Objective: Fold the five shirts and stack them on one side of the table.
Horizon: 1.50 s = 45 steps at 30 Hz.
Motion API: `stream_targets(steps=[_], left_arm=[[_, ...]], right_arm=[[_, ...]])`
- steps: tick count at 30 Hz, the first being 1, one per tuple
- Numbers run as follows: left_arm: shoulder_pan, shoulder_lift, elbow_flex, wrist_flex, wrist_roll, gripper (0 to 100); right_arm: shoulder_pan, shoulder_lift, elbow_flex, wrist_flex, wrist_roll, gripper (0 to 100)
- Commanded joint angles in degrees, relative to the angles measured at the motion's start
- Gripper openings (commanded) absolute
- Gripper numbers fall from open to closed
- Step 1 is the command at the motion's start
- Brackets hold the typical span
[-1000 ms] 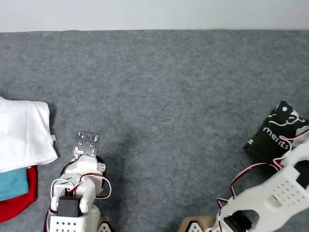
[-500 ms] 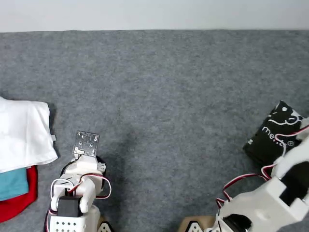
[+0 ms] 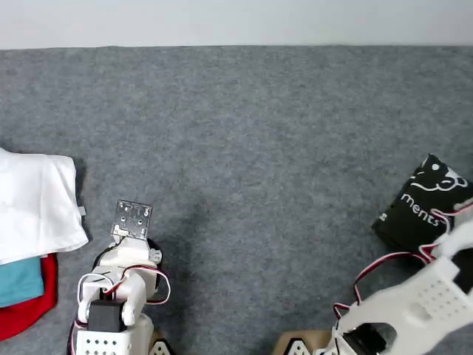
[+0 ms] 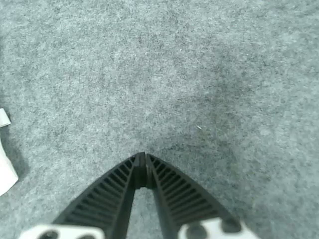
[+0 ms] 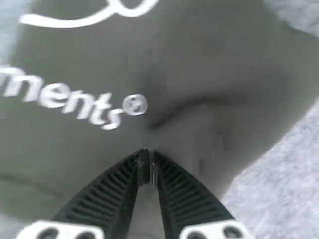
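A black shirt with white print (image 3: 417, 201) lies folded at the table's right edge. In the right wrist view my right gripper (image 5: 145, 160) is shut, its tips down against the black shirt (image 5: 164, 74) beside a crease; I cannot tell whether cloth is pinched. The right arm (image 3: 425, 299) rises from the lower right and covers the shirt's near corner. At the left edge a folded white shirt (image 3: 33, 203) tops a teal shirt (image 3: 18, 282) and a red shirt (image 3: 33, 307). My left gripper (image 4: 145, 160) is shut over bare carpet, just right of that stack.
Grey carpet (image 3: 259, 133) covers the whole table, with a wide bare stretch between the stack and the black shirt. The left arm (image 3: 122, 285) stands at the lower left. A corner of the white shirt (image 4: 5, 174) lies close to the left gripper.
The right arm swung a little left half a second ago, then came back to about where it started. The black shirt, the stack and the left arm have not moved.
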Motion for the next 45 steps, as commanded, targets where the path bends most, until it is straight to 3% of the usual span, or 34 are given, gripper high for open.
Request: stream_targets(steps=[1,7,26,37,45], left_arm=[[-0.3,-0.4,-0.5,0.6,0.4,1],[-0.3,-0.4,-0.5,0.6,0.4,1],[-0.3,-0.4,-0.5,0.6,0.4,1],[-0.3,-0.4,-0.5,0.6,0.4,1],[-0.3,-0.4,-0.5,0.6,0.4,1]], right_arm=[[1.0,1.5,-1.5,-2.9,0.9,0.9],[-0.7,3.4,-2.5,-2.6,0.6,0.9],[-12.0,-15.3,-7.0,27.2,0.4,0.9],[-14.8,-5.4,2.9,12.7,-4.5,0.9],[-18.2,-2.2,0.4,14.9,-8.2,0.9]])
